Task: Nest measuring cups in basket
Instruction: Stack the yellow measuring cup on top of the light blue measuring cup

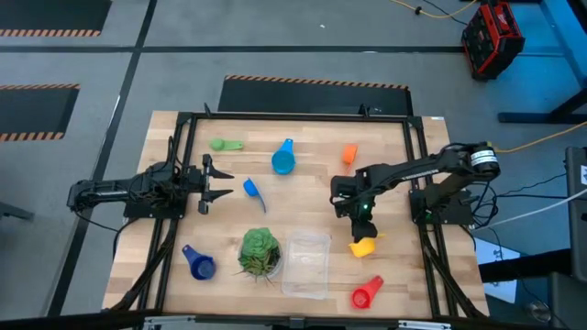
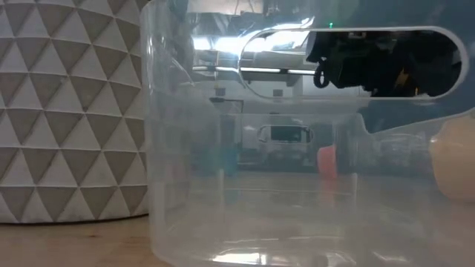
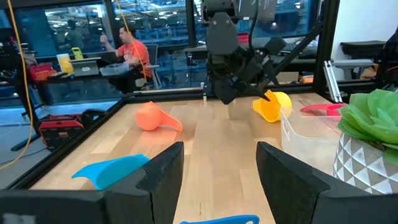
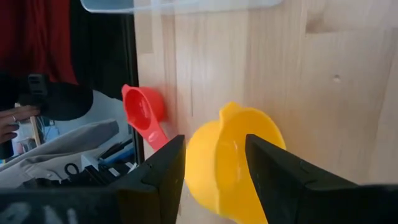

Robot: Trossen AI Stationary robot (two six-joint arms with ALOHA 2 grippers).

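My right gripper (image 1: pixel 360 223) is open and slants down toward the yellow cup (image 1: pixel 363 246), near the table's right side. In the right wrist view its fingers (image 4: pixel 158 177) stand over the yellow cup (image 4: pixel 230 165), one beside the rim and one over the bowl. The clear basket (image 1: pixel 307 264) stands near the front edge. On the table lie the green (image 1: pixel 227 144), light blue (image 1: pixel 283 160), blue (image 1: pixel 254 191), dark blue (image 1: pixel 198 263), orange (image 1: pixel 349 154) and red (image 1: pixel 366 293) cups. My left gripper (image 1: pixel 215 179) waits open at the left. My right gripper hangs open just behind and above the yellow cup, fingers slanting down toward it. I cannot tell whether either fingertip touches the cup. The cup rests on the table.
A green leafy ball in a white patterned pot (image 1: pixel 260 252) stands against the basket's left side. A black frame (image 1: pixel 183 119) rims the table. Bare wood lies between the two grippers, around the table's middle. A person sits at a desk in the room beyond (image 3: pixel 130 46).
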